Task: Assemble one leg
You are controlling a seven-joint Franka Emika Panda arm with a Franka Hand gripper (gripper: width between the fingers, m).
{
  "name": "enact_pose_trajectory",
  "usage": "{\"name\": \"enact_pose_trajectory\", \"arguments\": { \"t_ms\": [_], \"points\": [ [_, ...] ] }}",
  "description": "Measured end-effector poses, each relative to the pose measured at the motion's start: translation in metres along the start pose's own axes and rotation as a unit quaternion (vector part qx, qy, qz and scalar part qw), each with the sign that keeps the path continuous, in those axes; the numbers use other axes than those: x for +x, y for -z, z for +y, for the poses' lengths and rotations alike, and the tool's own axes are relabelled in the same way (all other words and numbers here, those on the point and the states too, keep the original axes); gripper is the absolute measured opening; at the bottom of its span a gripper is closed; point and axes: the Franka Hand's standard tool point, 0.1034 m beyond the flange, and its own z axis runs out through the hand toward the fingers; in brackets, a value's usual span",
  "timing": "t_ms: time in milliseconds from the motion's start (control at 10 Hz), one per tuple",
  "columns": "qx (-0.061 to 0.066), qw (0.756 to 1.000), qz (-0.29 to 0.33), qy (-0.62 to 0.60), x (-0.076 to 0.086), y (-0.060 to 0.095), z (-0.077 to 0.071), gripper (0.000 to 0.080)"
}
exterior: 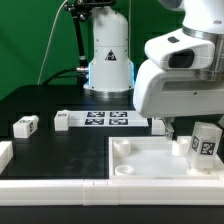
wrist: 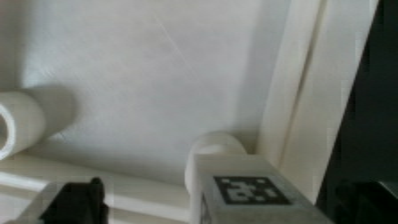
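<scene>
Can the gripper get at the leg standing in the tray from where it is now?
Probably yes. The leg stands upright in the tray, its top uncovered, and the gripper hangs open close by with nothing between them. The tray's wall right beside the leg may crowd one finger.

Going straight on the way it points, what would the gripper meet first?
Probably the leg, which sits between the open fingers of the gripper. Past it lies the floor of the white tray. Depth is hard to judge here.
</scene>
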Motion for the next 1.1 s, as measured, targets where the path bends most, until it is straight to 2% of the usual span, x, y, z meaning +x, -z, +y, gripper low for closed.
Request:
{"name": "enact_pose_trajectory", "arguments": {
  "t_ms": [500,800,1100],
  "points": [
    [0.000,1.000,0.005,0.001,0.0050,0.0020,0.0025,0.0649],
    [0.000,1.000,0.005,0.001,0.0050,0.0020,0.0021,0.0290],
    [0.001,1.000,0.005,-0.005,0.0050,0.0020,0.0017,0.0290]
  ]
}}
